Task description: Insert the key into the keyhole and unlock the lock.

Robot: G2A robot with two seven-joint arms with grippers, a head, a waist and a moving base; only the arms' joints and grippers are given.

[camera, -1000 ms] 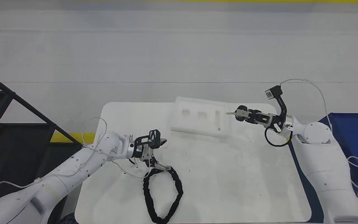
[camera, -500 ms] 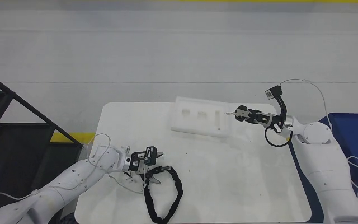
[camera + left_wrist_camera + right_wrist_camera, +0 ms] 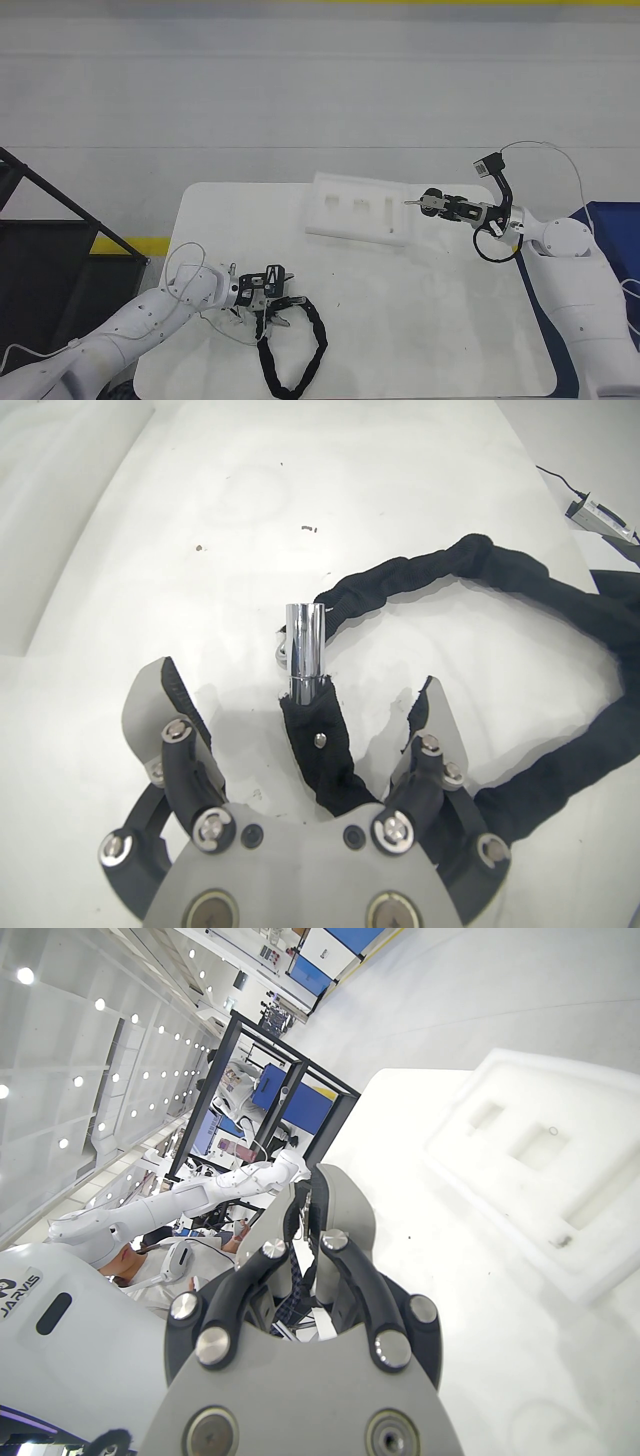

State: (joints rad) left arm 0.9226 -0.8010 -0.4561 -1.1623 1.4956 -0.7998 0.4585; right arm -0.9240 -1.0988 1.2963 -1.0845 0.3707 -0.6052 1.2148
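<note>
Fingers [image 3: 172, 695] spread wide on the left gripper [image 3: 294, 674], one on either side of the chrome cylinder [image 3: 305, 645], and neither is touching it, with bare white table [image 3: 225, 525] showing in both gaps. The cylinder sticks out of a black fabric sleeve and points away from the wrist. It belongs to the lock [image 3: 295, 350], a black fabric-covered loop curled on the table toward the near edge, left of the middle. The left gripper sits low over the end of the loop farther from that edge.

Over on the far right side, the right gripper [image 3: 422, 201] has its fingers pressed together on the key [image 3: 408, 203], and a thin metal tip pokes out in front, aimed toward the left edge. It sits just beside the right end of a white foam tray [image 3: 355, 212], which lies along the far edge near the middle. Key and lock are well apart, with open tabletop between them.
</note>
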